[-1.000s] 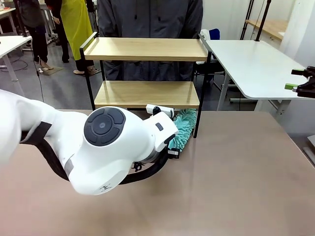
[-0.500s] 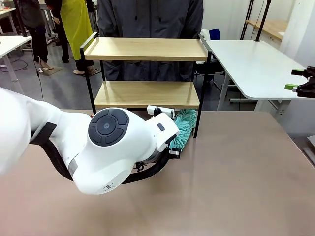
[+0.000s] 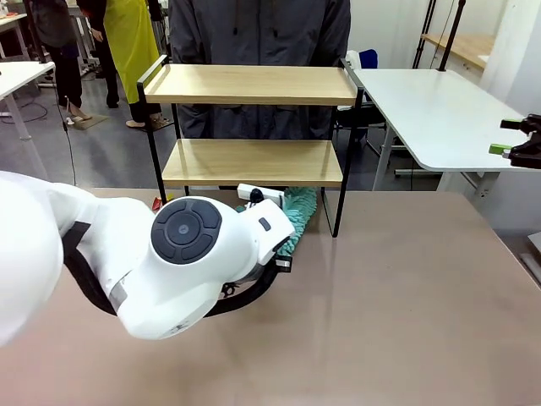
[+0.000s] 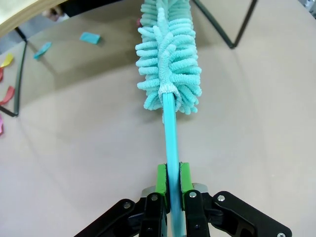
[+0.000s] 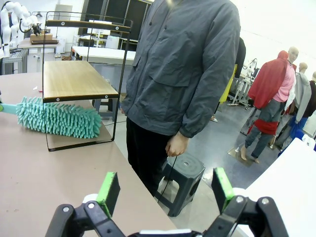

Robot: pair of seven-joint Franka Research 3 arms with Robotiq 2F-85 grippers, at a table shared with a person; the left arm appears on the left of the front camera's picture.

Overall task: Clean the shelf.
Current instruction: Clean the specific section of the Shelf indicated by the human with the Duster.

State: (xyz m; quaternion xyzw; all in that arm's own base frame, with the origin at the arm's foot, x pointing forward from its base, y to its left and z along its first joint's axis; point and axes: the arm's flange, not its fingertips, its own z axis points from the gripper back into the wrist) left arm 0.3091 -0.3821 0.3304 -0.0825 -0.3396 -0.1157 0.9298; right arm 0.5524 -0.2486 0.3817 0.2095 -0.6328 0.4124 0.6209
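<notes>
The shelf (image 3: 252, 85), two light wooden boards on a thin black frame, stands at the table's far edge in front of a person. In the left wrist view my left gripper (image 4: 169, 176) is shut on the thin teal handle of a fluffy teal duster (image 4: 168, 64). The duster's head lies on the tabletop between the shelf's black legs, under the lower board (image 3: 252, 161). In the front view the duster (image 3: 297, 211) peeks out behind my bulky left arm (image 3: 186, 254). My right gripper (image 5: 165, 190) hangs open off the table's right side, far from the shelf (image 5: 74, 79) and holding nothing.
Small coloured paper scraps (image 4: 90, 37) lie on the brown table (image 3: 406, 296) under the shelf's left part. A person (image 5: 187, 64) stands close behind the shelf, beside a dark stool (image 5: 185, 173). A white side table (image 3: 423, 110) stands at the right.
My left arm has swung left, and the duster's head has swept leftward under the shelf. The right gripper has not moved.
</notes>
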